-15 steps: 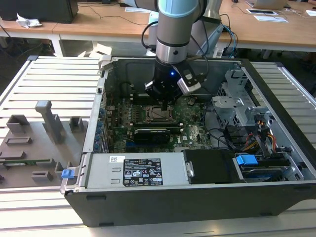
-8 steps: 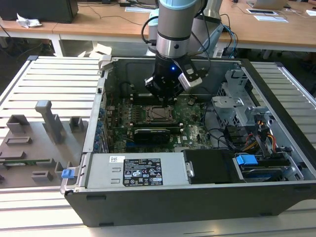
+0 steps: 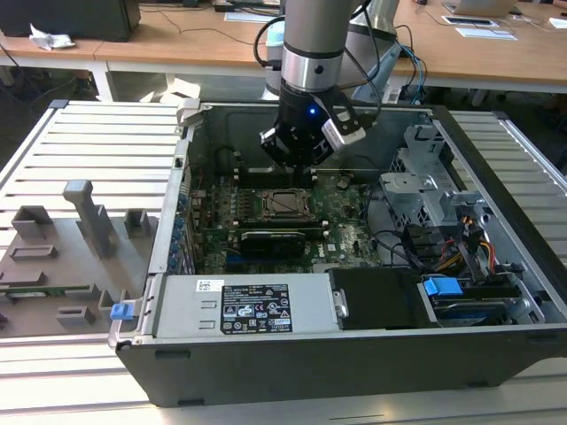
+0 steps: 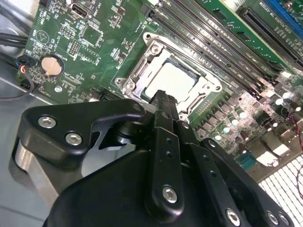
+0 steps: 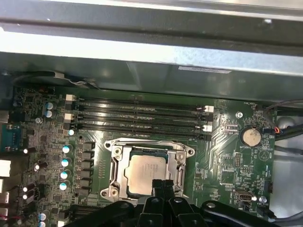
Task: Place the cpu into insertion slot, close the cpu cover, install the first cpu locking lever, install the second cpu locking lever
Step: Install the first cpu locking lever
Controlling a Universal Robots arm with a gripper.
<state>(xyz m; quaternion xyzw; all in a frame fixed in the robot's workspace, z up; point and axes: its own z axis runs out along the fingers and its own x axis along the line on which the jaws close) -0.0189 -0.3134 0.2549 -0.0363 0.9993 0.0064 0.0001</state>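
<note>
Cpu [image 5: 147,174]: pale silvery square chip, lying flat in the slot [image 4: 137,75], seated square as far as can be judged. Placement looks done.

Cover [image 5: 177,156]: thin silvery frame, lying down around the chip with the chip's top showing through its window in both wrist views. Whether it is latched cannot be told; levers not made out.

Step in hand, by judgement: closing or checking the cover, ahead of the levers. Next move calls for fine alignment at the socket edge and light downward pressure.

Tool [image 5: 162,184]: fingers together, holding nothing, tips just above the chip's near edge; contact uncertain.

Surroundings: green board [image 5: 227,156], memory slots [image 5: 142,116] beside the socket, open case [image 3: 496,204] on the desk.
</note>
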